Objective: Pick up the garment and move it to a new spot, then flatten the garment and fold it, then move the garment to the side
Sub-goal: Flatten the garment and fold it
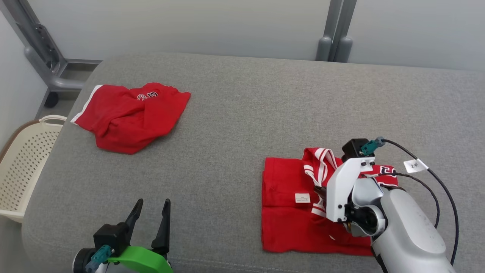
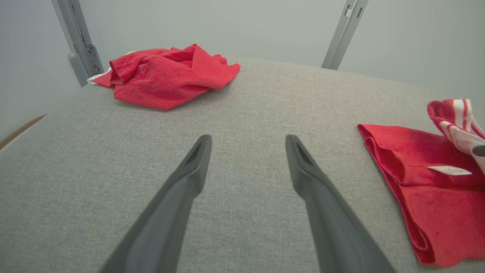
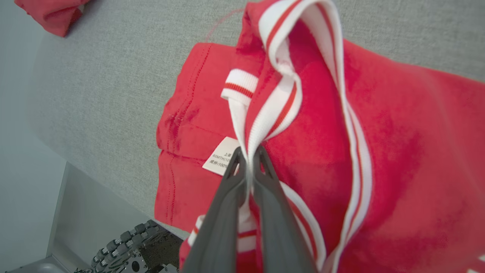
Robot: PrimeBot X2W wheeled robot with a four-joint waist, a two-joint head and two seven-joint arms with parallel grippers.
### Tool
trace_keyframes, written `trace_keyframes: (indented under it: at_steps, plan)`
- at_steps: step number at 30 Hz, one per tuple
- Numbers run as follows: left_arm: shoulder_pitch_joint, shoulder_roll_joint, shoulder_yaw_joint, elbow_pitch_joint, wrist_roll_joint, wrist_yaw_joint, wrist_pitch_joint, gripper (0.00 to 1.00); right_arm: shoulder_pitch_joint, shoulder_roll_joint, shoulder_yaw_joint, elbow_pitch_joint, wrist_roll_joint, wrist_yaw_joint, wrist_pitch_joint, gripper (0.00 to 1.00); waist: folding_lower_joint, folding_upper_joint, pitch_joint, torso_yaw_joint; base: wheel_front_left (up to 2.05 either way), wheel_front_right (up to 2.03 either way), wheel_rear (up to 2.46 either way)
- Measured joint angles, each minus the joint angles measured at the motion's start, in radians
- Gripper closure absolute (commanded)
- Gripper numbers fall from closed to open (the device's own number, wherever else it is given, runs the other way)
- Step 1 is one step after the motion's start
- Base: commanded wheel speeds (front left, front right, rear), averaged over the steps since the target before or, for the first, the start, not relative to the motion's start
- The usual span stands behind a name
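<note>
Right wrist view: right gripper pinches only the striped ribbed trim of the folded red garment, near right on the grey padded surface. Lifting by that single layer could undo the fold. Left gripper is spread, empty.

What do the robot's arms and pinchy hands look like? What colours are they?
The left gripper has two long, dark, pointed fingers on a black block, with a bright green cover and a small teal plug. The right gripper has the same dark fingers, on a white bracket and a shiny silver-grey forearm. Black cables loop from it; one carries a little white tag.
</note>
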Motion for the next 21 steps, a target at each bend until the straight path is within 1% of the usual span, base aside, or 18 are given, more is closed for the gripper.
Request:
trace_keyframes:
  at_steps: [9,21]
  plan:
    - [-0.022,-0.007,-0.029,0.01,0.0,0.0,0.0,0.0,-0.091,0.0,0.105,0.176,0.102,0.0,-0.092,1.0,0.0,0.0,0.009,0.045,0.0,0.0,0.0]
    - [-0.025,-0.012,-0.038,0.014,-0.007,0.0,0.0,0.0,-0.168,-0.001,0.236,0.325,0.214,0.0,-0.177,1.0,0.0,0.0,0.026,0.085,0.0,0.0,0.0]
